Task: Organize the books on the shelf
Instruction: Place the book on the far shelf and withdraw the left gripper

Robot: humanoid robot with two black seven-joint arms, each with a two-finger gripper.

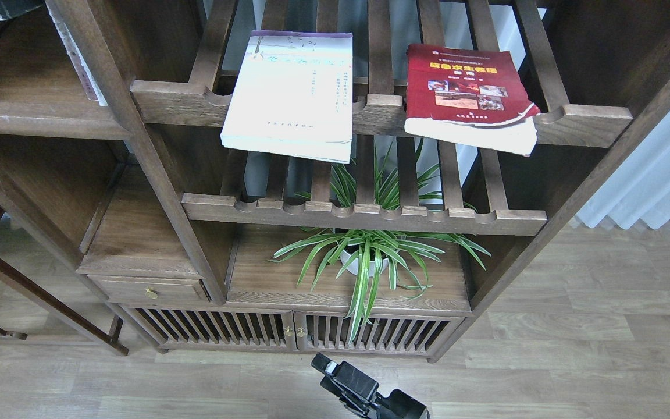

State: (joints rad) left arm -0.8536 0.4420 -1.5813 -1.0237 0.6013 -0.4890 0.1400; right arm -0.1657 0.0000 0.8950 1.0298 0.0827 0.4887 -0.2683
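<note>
Books, white (290, 93) and red (467, 93), lay on the rack (381, 113); gripper (364, 393) hung below, jaw state unclear, and neither book was being picked up.

My view is evenly and softly lit, brightest at the right, where pale daylight comes through the white curtain (655, 174) and washes the wood floor (573, 349). The white book (291, 93) reads bright without glare, while the inner bays of the dark-brown bookcase (154, 169) sink into shadow. Focus is sharp throughout, though the uprights splay outward toward the edges, and my claw (364, 391) shows dark at the bottom.
</note>
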